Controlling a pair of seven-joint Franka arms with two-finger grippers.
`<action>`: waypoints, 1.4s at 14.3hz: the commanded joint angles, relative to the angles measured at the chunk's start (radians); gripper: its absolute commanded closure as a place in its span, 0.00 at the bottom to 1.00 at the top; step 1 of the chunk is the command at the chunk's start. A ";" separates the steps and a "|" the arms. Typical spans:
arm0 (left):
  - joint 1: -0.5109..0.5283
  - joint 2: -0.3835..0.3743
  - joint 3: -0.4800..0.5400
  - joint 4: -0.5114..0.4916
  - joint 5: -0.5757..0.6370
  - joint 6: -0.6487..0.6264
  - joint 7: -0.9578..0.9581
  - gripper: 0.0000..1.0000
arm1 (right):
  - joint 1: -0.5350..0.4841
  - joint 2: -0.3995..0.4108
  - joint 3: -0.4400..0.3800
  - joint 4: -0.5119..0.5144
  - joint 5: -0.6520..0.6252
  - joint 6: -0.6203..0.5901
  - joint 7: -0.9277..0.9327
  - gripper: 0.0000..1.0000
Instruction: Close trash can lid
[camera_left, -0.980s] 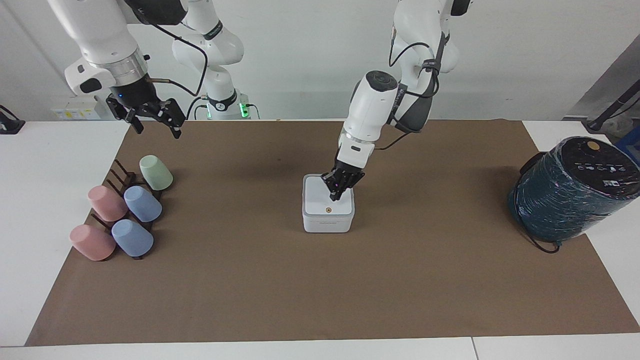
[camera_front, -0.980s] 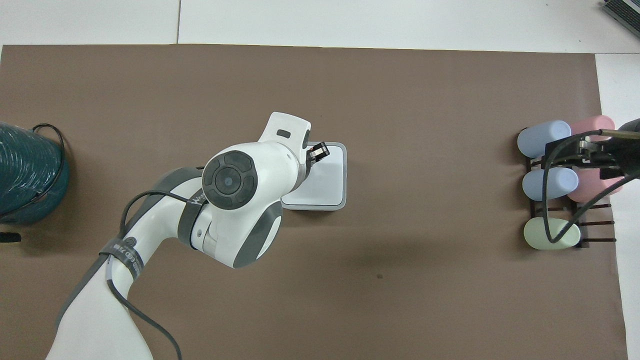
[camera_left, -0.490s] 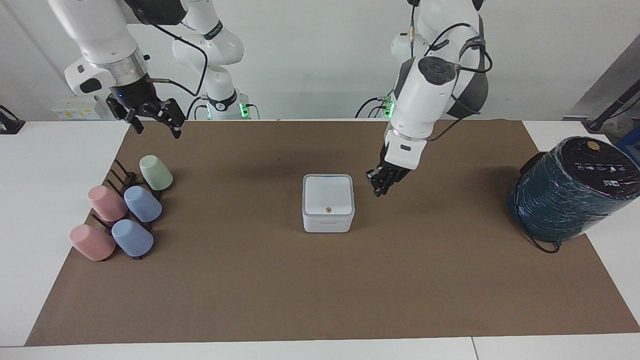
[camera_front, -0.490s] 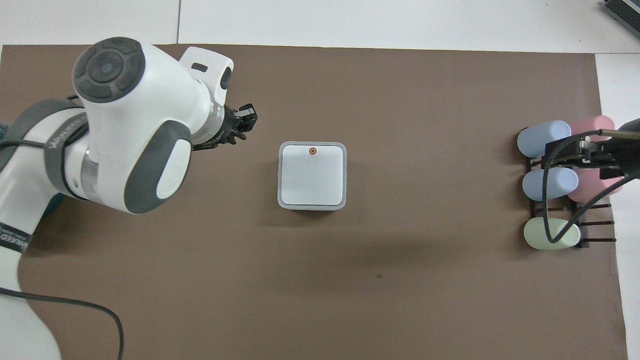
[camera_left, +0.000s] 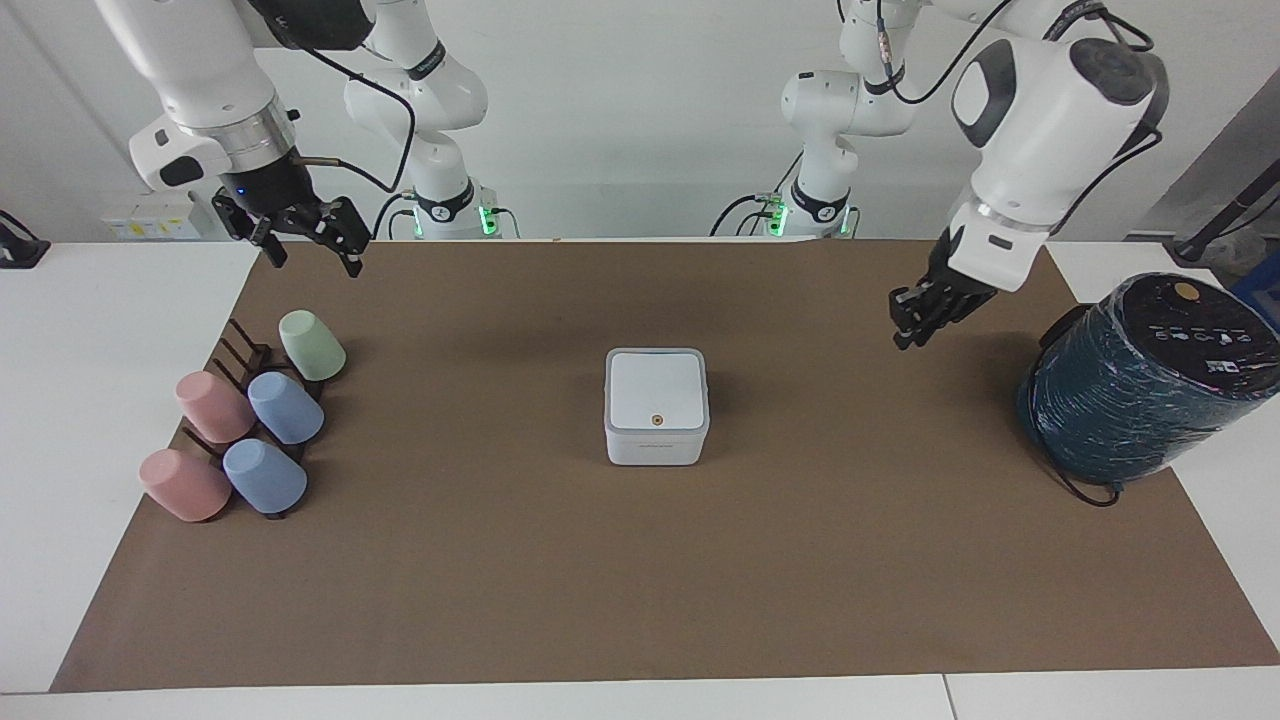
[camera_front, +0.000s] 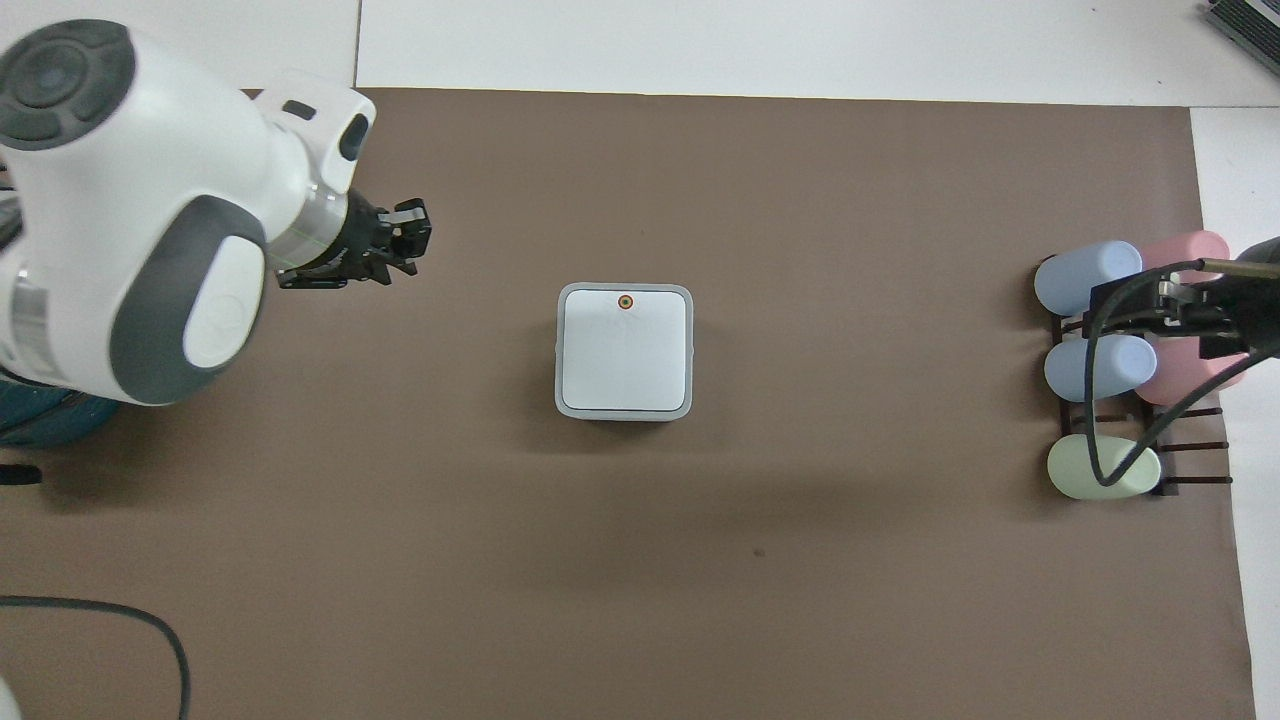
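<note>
The small white trash can (camera_left: 656, 440) stands in the middle of the brown mat and also shows in the overhead view (camera_front: 624, 413). Its white lid (camera_left: 655, 390) lies flat and closed on top, orange dot up, as the overhead view (camera_front: 624, 350) also shows. My left gripper (camera_left: 908, 320) is partly open and empty, raised over the mat between the can and the teal cylinder, well apart from the can; it shows in the overhead view (camera_front: 400, 240) too. My right gripper (camera_left: 312, 255) is open and empty, waiting above the cup rack's end of the mat.
A dark rack (camera_left: 245, 355) with several pastel cups (camera_left: 285, 407) lying on it sits at the right arm's end of the table. A large dark teal wrapped cylinder (camera_left: 1140, 385) stands at the left arm's end, with a cable at its base.
My left gripper was pressing on the lid, then lifted off and swung away toward the teal cylinder. The lid stays closed. The right arm has not moved.
</note>
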 joint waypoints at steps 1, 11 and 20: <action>0.012 -0.042 -0.014 -0.007 0.102 -0.067 0.089 0.71 | 0.001 -0.015 -0.008 -0.012 0.013 -0.011 -0.025 0.00; 0.015 -0.059 -0.011 -0.009 0.141 -0.006 0.246 0.00 | 0.001 -0.015 -0.008 -0.012 0.013 -0.011 -0.025 0.00; 0.029 -0.058 -0.011 -0.013 0.138 0.049 0.249 0.00 | 0.001 -0.015 -0.008 -0.012 0.013 -0.010 -0.025 0.00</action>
